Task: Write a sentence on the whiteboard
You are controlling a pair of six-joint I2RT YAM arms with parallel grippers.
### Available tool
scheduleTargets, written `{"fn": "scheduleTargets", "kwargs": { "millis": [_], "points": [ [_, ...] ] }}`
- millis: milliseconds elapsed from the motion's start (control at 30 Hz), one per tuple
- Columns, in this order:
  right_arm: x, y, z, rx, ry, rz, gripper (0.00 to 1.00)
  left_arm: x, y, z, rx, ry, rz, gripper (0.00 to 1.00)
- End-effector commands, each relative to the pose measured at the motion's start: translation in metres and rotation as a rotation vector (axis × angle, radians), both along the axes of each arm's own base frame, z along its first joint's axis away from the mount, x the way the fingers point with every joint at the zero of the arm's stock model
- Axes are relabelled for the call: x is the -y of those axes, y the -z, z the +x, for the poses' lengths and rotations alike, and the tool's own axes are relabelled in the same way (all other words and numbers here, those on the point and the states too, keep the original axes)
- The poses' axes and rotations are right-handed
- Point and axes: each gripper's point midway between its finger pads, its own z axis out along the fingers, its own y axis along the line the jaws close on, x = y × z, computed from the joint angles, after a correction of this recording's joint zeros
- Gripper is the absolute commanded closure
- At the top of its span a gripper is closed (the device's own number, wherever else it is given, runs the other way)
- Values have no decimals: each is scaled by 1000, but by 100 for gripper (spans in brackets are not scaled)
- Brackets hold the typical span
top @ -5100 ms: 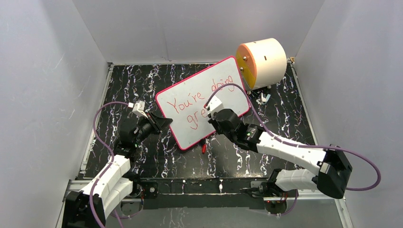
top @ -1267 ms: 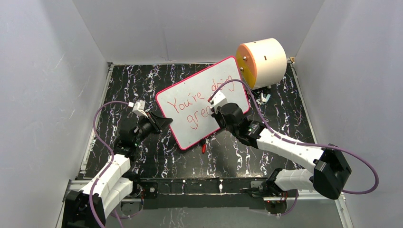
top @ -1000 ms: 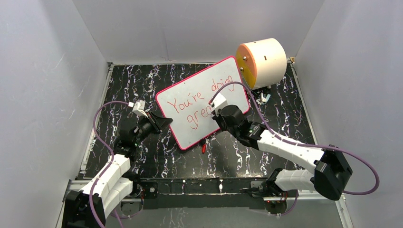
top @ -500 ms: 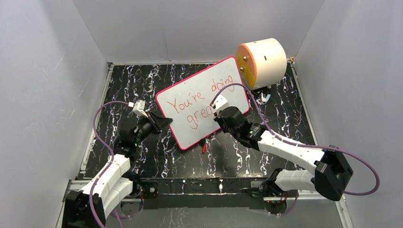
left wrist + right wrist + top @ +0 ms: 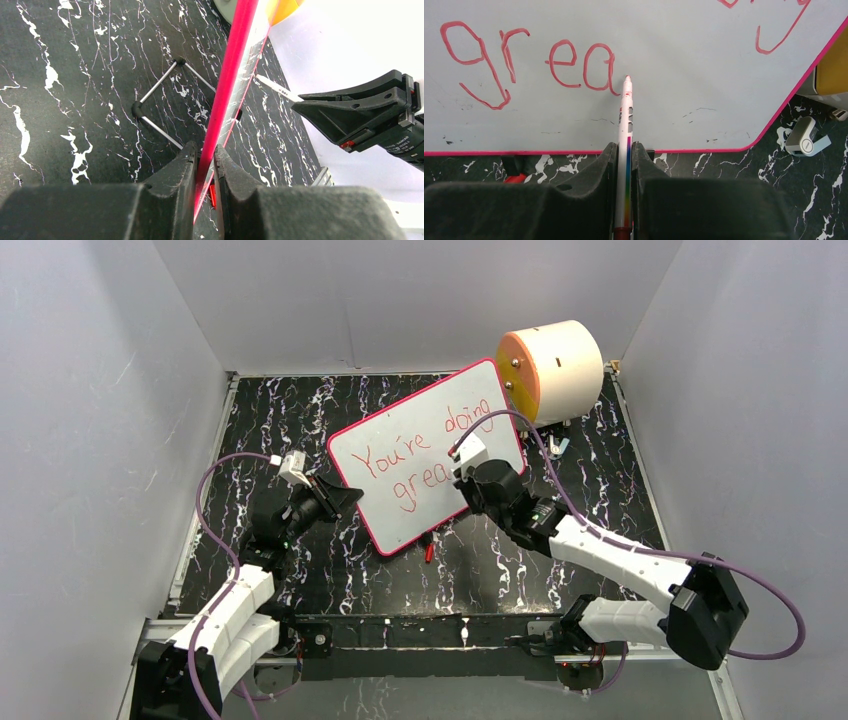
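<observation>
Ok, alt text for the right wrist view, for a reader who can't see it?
The right end effector grips a white marker, its tip at the whiteboard just after red lettering reading "grea". The board's pink frame and a black marbled table lie below.

We see three plain pale grey walls boxing the scene in: a left wall [image 5: 100, 440], a back wall [image 5: 400, 300] and a right wall [image 5: 760, 420]. Between them lies a black surface [image 5: 270, 410] veined with white, marble-like streaks. The light is soft and even. A dark metal rail [image 5: 420, 632] runs along the near edge.
</observation>
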Motion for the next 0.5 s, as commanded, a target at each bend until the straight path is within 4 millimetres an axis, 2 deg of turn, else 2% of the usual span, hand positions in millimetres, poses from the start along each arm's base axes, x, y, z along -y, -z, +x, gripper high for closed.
{"fn": "scheduleTargets", "kwargs": {
  "millis": [0,467],
  "points": [
    [-18,-33,13,75,-22,94,100,-8,7,5,-40,-50,25,100],
    [-22,-29,19,66,-23,90,100,-8,9,5,-47,-50,26,100]
  ]
}}
